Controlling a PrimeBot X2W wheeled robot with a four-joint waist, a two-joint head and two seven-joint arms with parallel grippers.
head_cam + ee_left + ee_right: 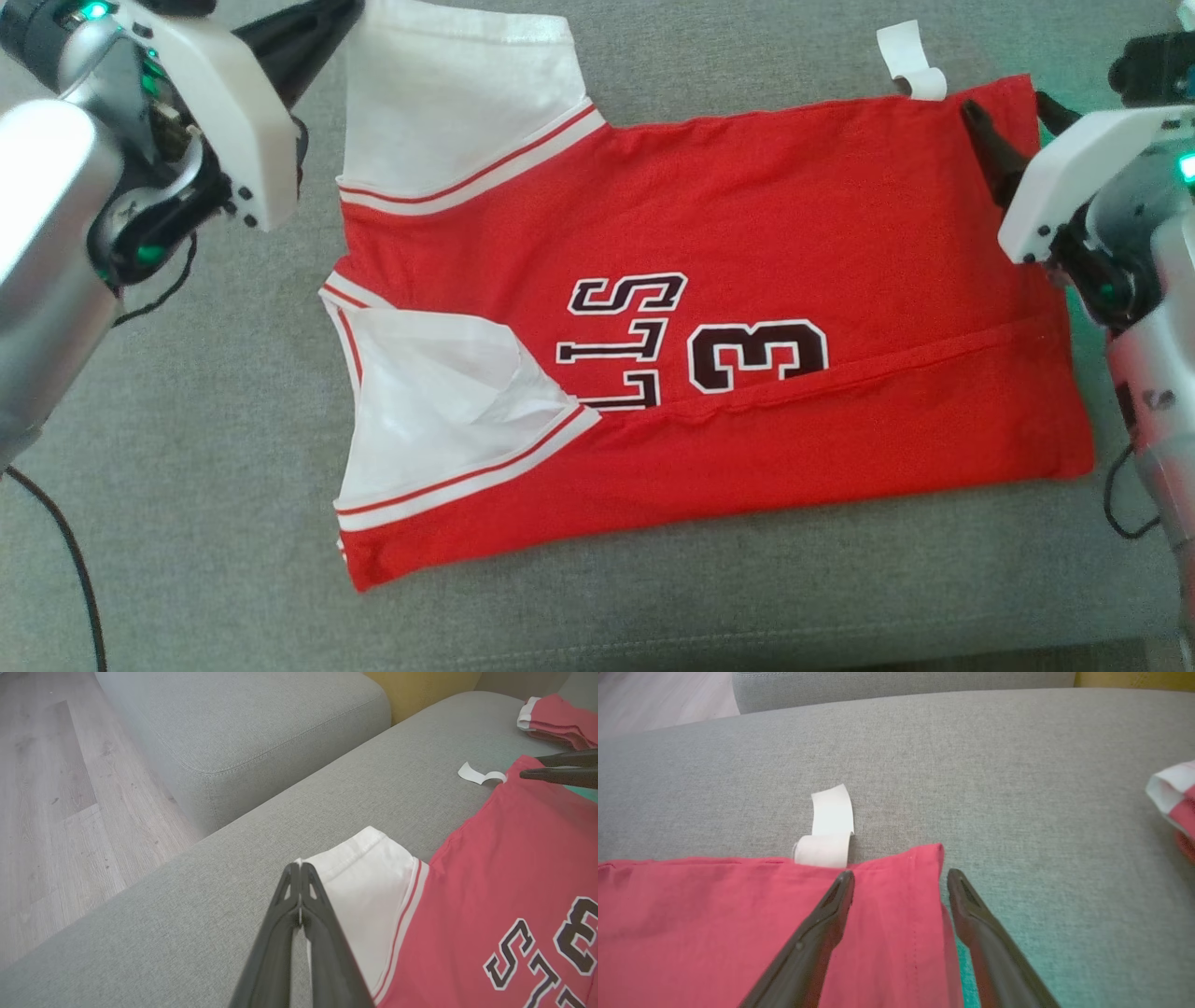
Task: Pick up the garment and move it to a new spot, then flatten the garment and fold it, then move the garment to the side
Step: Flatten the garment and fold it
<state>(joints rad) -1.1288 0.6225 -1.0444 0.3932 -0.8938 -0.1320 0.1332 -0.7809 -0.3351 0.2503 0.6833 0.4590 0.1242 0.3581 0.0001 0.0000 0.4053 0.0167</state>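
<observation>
Left gripper (pixel 299 865): fingers clenched at corner of white sleeve (pixel 359 882); pinch unconfirmed. Right gripper (pixel 901 877): spread, straddling hem corner beside care label (pixel 829 826). Red jersey (pixel 747 233): part-folded, flat on grey sofa cushion (pixel 187 485). Corners likely addressed for next fold.
</observation>
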